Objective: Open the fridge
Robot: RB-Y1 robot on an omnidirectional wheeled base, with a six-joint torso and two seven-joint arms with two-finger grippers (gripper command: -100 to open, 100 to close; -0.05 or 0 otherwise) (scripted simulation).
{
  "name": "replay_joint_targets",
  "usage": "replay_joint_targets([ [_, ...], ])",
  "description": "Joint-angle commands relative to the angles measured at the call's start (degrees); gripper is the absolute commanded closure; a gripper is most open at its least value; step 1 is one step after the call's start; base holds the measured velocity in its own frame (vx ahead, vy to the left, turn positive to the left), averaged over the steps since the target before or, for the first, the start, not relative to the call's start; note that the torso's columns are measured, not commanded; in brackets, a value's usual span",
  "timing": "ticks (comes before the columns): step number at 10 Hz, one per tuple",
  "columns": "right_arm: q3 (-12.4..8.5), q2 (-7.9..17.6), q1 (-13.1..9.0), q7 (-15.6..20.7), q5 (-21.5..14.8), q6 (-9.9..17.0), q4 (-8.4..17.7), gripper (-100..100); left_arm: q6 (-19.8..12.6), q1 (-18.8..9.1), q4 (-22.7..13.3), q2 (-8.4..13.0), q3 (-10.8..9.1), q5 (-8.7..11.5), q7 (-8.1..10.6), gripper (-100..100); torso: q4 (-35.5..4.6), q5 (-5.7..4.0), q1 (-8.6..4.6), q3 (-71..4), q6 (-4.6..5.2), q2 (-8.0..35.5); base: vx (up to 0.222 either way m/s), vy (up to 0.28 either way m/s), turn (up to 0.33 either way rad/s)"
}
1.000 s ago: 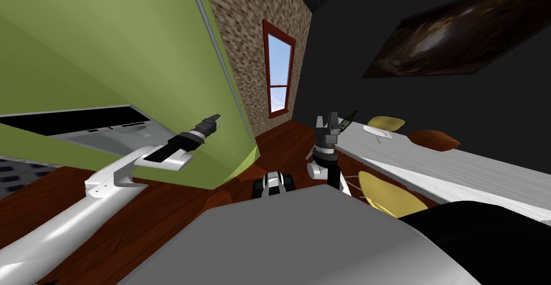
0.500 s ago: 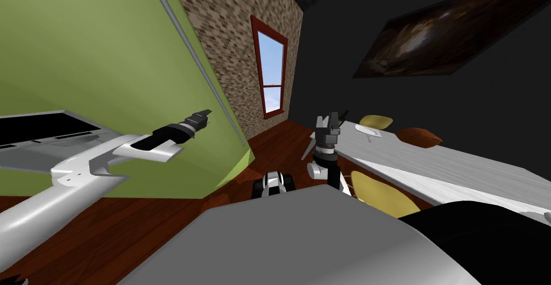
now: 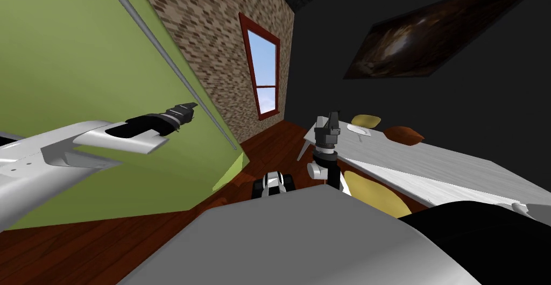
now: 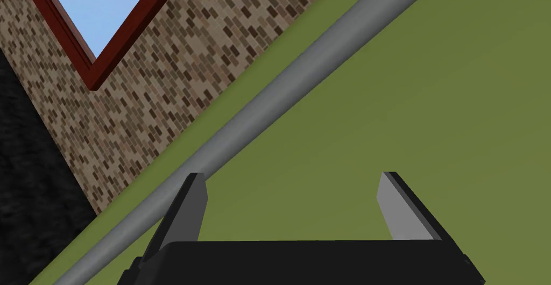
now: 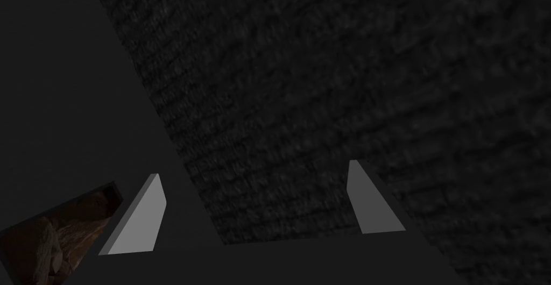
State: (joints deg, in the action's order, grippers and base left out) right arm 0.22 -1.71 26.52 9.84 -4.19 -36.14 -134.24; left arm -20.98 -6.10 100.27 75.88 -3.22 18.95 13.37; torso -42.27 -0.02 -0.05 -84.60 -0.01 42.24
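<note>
Two spread fingers [image 4: 398,206] of the left gripper [image 4: 291,177] flank nothing yet: the grey handle [image 4: 280,99] on the green fridge door [image 3: 64,72], at ten o'clock, seemingly crosses one fingertip. Centre it, then close.

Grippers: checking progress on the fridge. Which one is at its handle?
The left gripper, fingers open, one beside the grey handle on the green door. The right gripper stands by the table.
</note>
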Motion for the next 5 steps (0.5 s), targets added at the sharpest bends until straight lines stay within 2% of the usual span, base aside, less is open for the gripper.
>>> replay_joint_targets([
  [1, -0.01, 0.01, 0.00, 0.00, 0.00, 0.00, 0.00, 0, -2.74, -2.80, -1.91, 1.93, 0.82, 0.53, 0.48, -100, -0.02, 0.08, 0.24, 0.06, -0.01, 0.09, 0.024, -0.063, -0.057],
  [2, -0.01, 0.01, -0.01, 0.00, 0.00, 0.00, 0.00, 0, -3.88, -3.60, -2.73, 3.05, 0.80, 0.83, 0.78, -100, -0.05, 0.11, 0.30, 0.11, 0.00, 0.18, 0.040, -0.074, -0.084],
  [3, -0.01, 0.01, 0.00, 0.00, 0.00, 0.00, 0.00, 0, -3.88, -3.60, -2.73, 3.05, 0.80, 0.83, 0.78, -100, -0.04, 0.07, 0.16, 0.08, 0.00, 0.11, 0.033, -0.053, -0.018],
  [5, -0.01, 0.01, 0.00, 0.00, 0.00, 0.00, 0.00, 0, -6.44, -5.38, -4.57, 5.66, 0.78, 1.54, 1.49, -100, -0.01, 0.03, 0.07, 0.03, 0.01, 0.05, 0.043, -0.074, -0.068],
])
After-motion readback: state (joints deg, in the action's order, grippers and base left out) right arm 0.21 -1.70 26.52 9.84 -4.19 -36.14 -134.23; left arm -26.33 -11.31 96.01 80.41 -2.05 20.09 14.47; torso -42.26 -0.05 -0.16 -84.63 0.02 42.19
